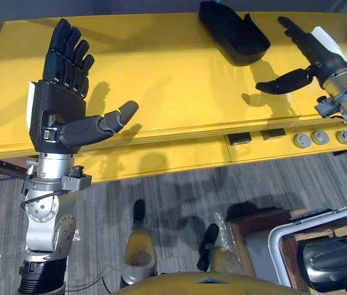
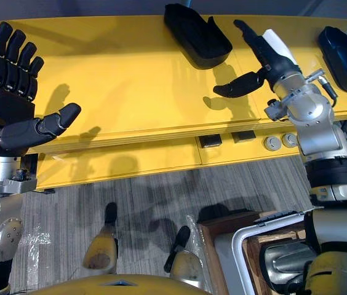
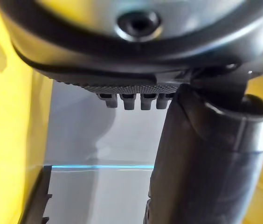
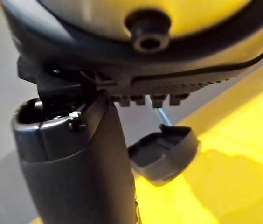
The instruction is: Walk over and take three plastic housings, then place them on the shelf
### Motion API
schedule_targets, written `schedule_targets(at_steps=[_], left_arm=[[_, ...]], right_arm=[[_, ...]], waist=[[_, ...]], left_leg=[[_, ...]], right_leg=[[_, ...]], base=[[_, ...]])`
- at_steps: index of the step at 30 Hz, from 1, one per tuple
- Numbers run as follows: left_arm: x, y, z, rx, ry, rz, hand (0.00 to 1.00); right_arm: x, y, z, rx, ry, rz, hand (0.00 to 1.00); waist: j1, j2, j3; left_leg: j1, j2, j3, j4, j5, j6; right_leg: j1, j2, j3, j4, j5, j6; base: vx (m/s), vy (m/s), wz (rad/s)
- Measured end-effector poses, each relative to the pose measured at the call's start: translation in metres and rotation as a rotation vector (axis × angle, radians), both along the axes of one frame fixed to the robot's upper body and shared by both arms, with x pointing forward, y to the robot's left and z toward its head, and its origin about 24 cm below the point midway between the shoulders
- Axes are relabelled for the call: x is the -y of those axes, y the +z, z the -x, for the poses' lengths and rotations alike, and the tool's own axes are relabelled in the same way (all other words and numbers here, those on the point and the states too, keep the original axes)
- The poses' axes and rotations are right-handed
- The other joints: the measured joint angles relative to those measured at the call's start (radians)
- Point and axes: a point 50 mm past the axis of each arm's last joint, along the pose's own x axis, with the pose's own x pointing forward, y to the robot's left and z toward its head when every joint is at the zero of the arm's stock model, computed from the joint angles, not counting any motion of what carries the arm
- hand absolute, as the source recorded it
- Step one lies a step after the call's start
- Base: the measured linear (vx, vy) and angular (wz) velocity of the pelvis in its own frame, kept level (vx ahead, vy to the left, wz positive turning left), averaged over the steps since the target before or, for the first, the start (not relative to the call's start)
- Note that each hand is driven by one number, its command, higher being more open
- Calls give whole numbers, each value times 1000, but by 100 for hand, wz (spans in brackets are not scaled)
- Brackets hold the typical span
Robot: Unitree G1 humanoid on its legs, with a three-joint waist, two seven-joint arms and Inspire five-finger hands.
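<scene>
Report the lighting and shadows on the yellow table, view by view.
Left eye view: the yellow table is evenly lit, with no hard glare. Right wrist view: a soft-edged shadow lies on the table beside the plastic housing, next to a brighter patch. Left wrist view: one dim shadow on the yellow surface.

Yellow table (image 1: pixel 173 86), black plastic housing (image 1: pixel 234 32), grey streaked carpet (image 1: pixel 173 184), black left robot hand (image 1: pixel 56 110), black-and-white right robot hand (image 2: pixel 267 58)

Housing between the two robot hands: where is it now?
In the right eye view the housing lies at the yellow table's far edge, just left of the open right robot hand, not touching it.
</scene>
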Motion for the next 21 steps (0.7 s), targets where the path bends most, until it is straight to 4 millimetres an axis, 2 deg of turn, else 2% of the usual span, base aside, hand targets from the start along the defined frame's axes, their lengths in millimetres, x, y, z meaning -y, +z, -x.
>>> schedule_targets(at_steps=[4, 9, 15, 16, 21], left_arm=[[1, -1, 0, -5, -24, 26, 100], [3, -2, -1, -13, -52, 57, 100], [11, -6, -2, -30, -106, 85, 100], [12, -7, -3, -35, -116, 87, 100], [13, -15, -4, -72, -123, 97, 100]], right_arm=[[-5, 4, -8, -28, -7, 89, 100], [1, 5, -12, -61, -47, 140, 100], [-3, 14, -20, -69, -71, 227, 100], [-3, 14, -21, -77, -84, 265, 100], [-5, 10, -27, -141, -111, 363, 100]], waist=[[16, 0, 0], [33, 1, 0], [29, 11, 1], [29, 20, 0], [29, 27, 1]], left_leg=[[-8, -9, -13, 0, 1, 1], [-24, -14, -34, 3, 11, 10], [-26, -25, -36, 3, 14, 12], [-26, -27, -37, 3, 13, 12], [-28, -20, -40, 2, 5, 3]], right_leg=[[4, -6, -11, -5, 1, 2], [3, -7, -31, -9, 2, 2], [1, -18, -33, -9, 4, 5], [1, -20, -32, -9, 4, 6], [2, -13, -30, -17, 5, 6]], base=[[-6, -4, 10], [4, -11, 12], [1, -1, 1], [0, 0, 0], [0, 0, 0]])
